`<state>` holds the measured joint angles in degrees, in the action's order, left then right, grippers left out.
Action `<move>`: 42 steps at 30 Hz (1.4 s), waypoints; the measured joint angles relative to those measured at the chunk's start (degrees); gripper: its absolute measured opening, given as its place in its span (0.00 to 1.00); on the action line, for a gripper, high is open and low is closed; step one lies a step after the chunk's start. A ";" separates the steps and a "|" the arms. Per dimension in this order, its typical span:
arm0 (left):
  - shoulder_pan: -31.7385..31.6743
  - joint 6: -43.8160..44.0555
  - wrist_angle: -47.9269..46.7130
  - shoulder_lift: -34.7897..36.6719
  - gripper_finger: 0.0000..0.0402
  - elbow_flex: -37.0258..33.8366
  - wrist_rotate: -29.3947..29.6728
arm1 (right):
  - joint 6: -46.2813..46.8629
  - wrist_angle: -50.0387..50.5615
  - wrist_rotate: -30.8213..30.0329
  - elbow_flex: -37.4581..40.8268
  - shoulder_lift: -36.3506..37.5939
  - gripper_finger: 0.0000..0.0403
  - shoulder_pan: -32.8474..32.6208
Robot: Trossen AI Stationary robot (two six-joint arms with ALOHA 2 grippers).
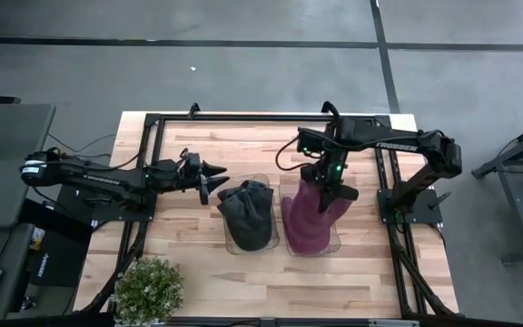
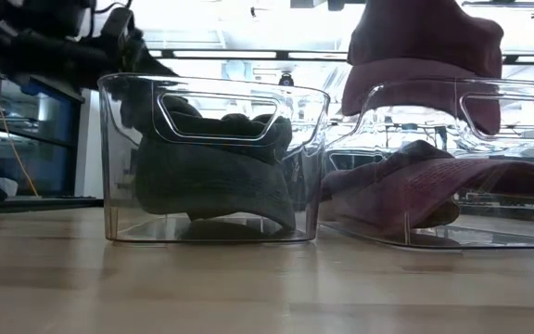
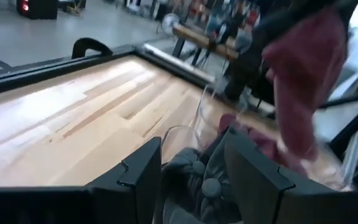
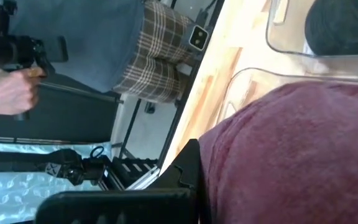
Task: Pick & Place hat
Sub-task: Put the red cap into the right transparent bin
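Two clear bins stand side by side mid-table. The left bin (image 1: 266,243) holds a dark grey hat (image 1: 246,211), which rests on the bin's floor (image 2: 216,176). The right bin (image 1: 334,243) holds a maroon hat (image 2: 434,181) lying on its bottom. A second maroon hat (image 1: 316,211) hangs over the right bin from my right gripper (image 1: 332,186), which is shut on it. My left gripper (image 1: 210,179) stands open just left of the grey hat's bin. In the left wrist view the grey hat (image 3: 207,183) shows beyond my left gripper (image 3: 191,152). My right gripper is shut on the upper part of the hanging maroon hat (image 4: 272,155), coming slanting down from the table's far side. The cloth wraps over the finger (image 4: 184,177) and hides the place of contact. The hat hangs below, its lower end (image 2: 425,107) down inside the bin's rim.
A potted plant (image 1: 148,289) sits at the near left corner. Black frame rails (image 1: 243,118) run round the table's far and side edges. In the right wrist view a person in plaid shorts (image 4: 160,56) stands beyond the table, a hand (image 4: 8,90) holding a dark device.
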<state>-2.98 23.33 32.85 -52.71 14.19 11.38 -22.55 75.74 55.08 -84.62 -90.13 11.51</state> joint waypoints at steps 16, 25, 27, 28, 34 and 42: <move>0.00 -3.91 11.98 0.02 0.42 -7.67 -1.93 | 3.06 -2.18 -4.74 -0.02 -0.27 0.00 -2.32; 0.00 -4.00 11.48 0.02 0.42 -7.67 -1.95 | 2.38 -2.15 -4.58 -0.09 -5.10 0.00 -4.34; 0.00 -4.00 10.24 0.02 0.42 -7.67 -1.95 | 1.92 -1.58 -4.58 -0.09 -5.86 0.00 -5.12; 0.00 -4.00 9.53 0.02 0.42 -7.67 -1.95 | 1.82 -1.49 -4.66 -0.09 -6.31 0.00 -5.46; 0.00 -3.78 8.57 0.02 0.42 -7.67 -1.97 | 1.44 -1.26 -5.30 -0.09 -7.62 0.00 -6.82; 0.00 -3.76 8.56 0.00 0.42 -7.67 -1.97 | 1.01 -3.60 -7.89 -0.09 -10.11 0.00 -6.80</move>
<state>-2.98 19.57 41.41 -52.70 6.52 9.41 -21.54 72.14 47.19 -84.71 -100.23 4.71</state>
